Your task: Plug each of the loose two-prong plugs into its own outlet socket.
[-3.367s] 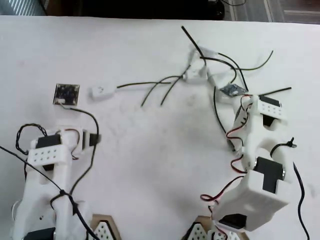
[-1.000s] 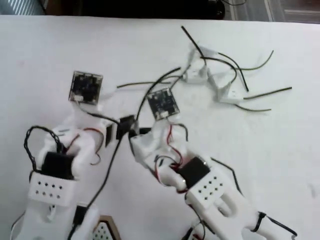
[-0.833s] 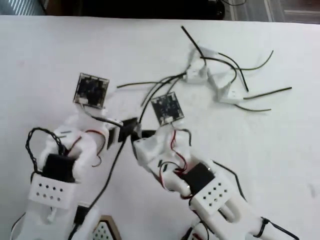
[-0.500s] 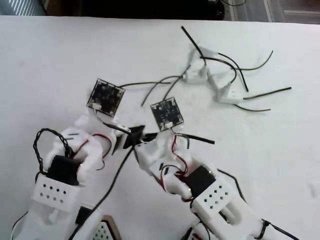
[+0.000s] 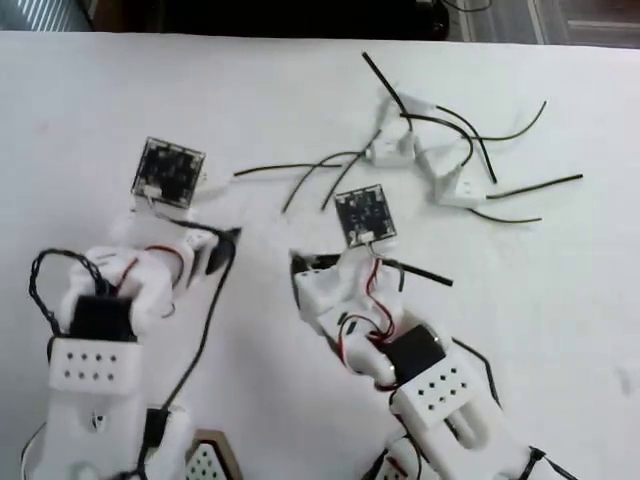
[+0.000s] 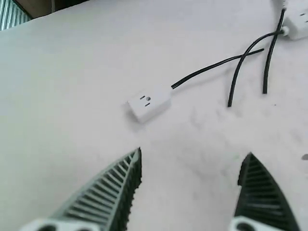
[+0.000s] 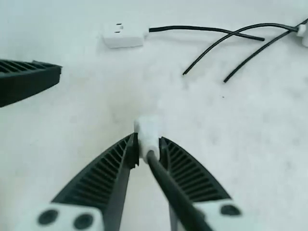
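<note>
My right gripper point(image 7: 147, 139) is shut on a small white two-prong plug point(image 7: 146, 131), whose black cable point(image 7: 168, 187) runs back between the fingers. It hovers low over the table's middle point(image 5: 303, 265); the cable's tail point(image 5: 420, 272) sticks out beside the arm. Ahead of it a white outlet socket point(image 7: 122, 34) lies flat on its own black cable. My left gripper point(image 6: 192, 156) is open and holds nothing, a short way from that same socket point(image 6: 148, 102). In the high view it point(image 5: 218, 248) sits left of the right gripper, apart from it.
At the table's back right lies a tangle of more white plugs and sockets point(image 5: 395, 150) point(image 5: 455, 188) with black cables point(image 5: 470, 130). Two loose cable ends point(image 5: 320, 175) cross behind the middle. The left gripper's dark finger point(image 7: 26, 79) shows in the right wrist view.
Half a second ago the two grippers were almost touching at the middle. The left arm has drawn back to the left; the right gripper has shifted slightly right, still holding the plug.
</note>
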### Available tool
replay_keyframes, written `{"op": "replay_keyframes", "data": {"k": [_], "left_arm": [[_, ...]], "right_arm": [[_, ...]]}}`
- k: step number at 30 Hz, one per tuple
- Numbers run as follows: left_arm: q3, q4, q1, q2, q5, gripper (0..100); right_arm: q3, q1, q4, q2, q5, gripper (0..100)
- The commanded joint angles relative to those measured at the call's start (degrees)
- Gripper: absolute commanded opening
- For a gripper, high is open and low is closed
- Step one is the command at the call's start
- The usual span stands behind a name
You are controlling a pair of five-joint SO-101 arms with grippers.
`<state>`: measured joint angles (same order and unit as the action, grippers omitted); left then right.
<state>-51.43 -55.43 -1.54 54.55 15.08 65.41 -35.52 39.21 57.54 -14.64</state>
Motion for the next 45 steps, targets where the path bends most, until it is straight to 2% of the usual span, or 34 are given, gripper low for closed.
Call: {"op": "replay_keyframes", "data": {"k": [1,4,10,15,20,29,34,45], "left_arm": [[10.99,-0.79,-3.03,-13.67,8.18,32],[20.92,-3.52,-4.35,-25.89,14.24,33],[40.44,-8.79,-4.62,-48.13,31.03,32],[53.63,-9.58,-4.62,-63.52,37.89,32],[65.41,-10.37,-4.62,-76.97,38.95,32],[88.62,-23.03,-5.14,-96.48,39.03,32],[100.31,-27.52,-5.32,-106.42,39.03,30],[121.32,-29.54,-7.52,-122.77,38.95,26]], "right_arm": [[1.05,3.47,-1.71,1.19,0.35,1.8],[4.04,4.88,-5.14,1.19,0.44,1.8],[5.98,4.88,-7.43,1.19,0.44,1.8],[6.07,4.97,-7.43,1.19,0.44,1.8],[6.15,4.97,-7.25,1.19,0.44,1.8],[6.15,5.05,-7.16,1.19,0.44,1.8],[6.24,5.05,-7.08,1.19,0.44,1.8],[6.86,5.05,-7.34,1.27,1.76,1.8]]}}
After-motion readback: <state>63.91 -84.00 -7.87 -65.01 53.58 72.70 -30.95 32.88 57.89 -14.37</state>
